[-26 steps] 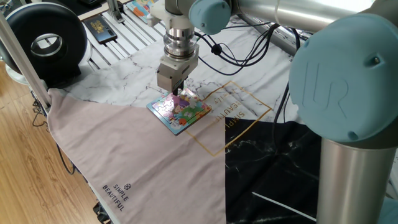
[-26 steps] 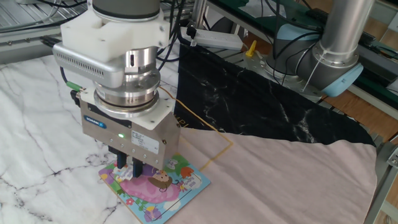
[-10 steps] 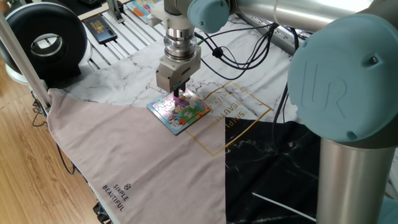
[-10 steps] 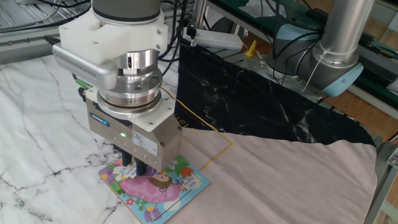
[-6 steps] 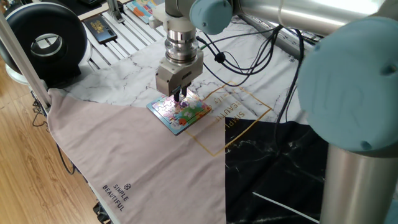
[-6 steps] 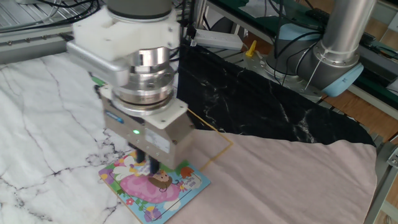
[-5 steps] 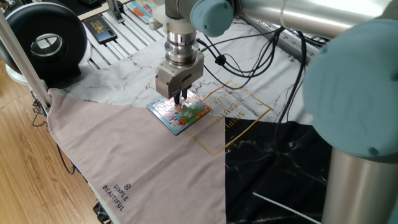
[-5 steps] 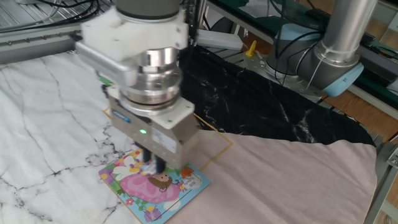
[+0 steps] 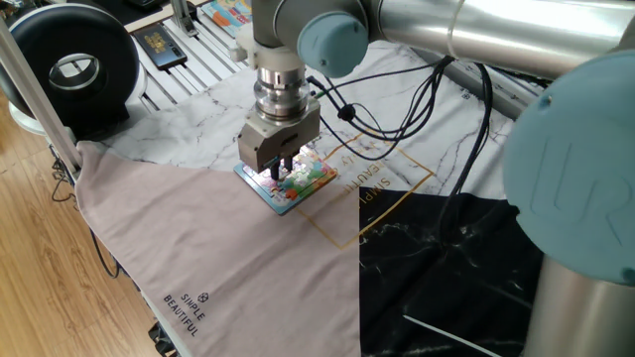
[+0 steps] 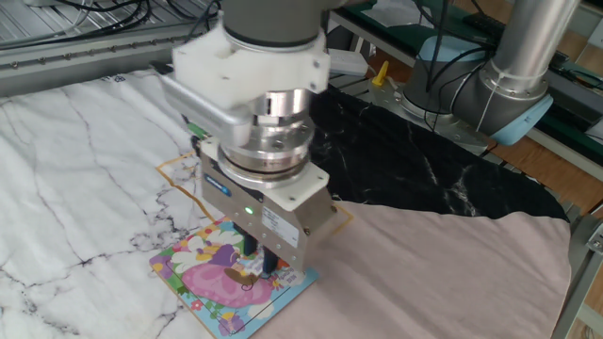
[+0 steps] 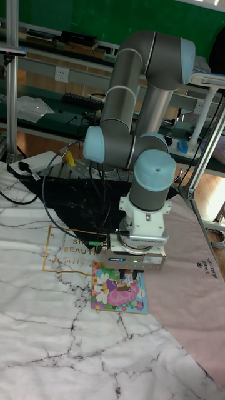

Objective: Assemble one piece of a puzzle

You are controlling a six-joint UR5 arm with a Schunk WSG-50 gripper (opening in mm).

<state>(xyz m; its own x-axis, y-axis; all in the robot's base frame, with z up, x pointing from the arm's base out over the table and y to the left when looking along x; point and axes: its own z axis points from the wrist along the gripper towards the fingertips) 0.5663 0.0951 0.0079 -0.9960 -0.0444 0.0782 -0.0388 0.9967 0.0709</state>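
One puzzle [image 10: 212, 282] on marbled cloth [image 10: 66, 169], jaws low over it.

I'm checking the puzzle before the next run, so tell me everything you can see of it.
The puzzle is a small square board with a pastel cartoon picture and a thin blue rim. It lies flat on the marble-patterned cloth, near that cloth's edge beside the pink cloth. The gripper stands over it, fingertips down at its surface; contact is unclear.

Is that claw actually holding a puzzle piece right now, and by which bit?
Yes, but by which bit cannot be told. The gripper is low over the puzzle, fingers close together, and a small piece shows between them.
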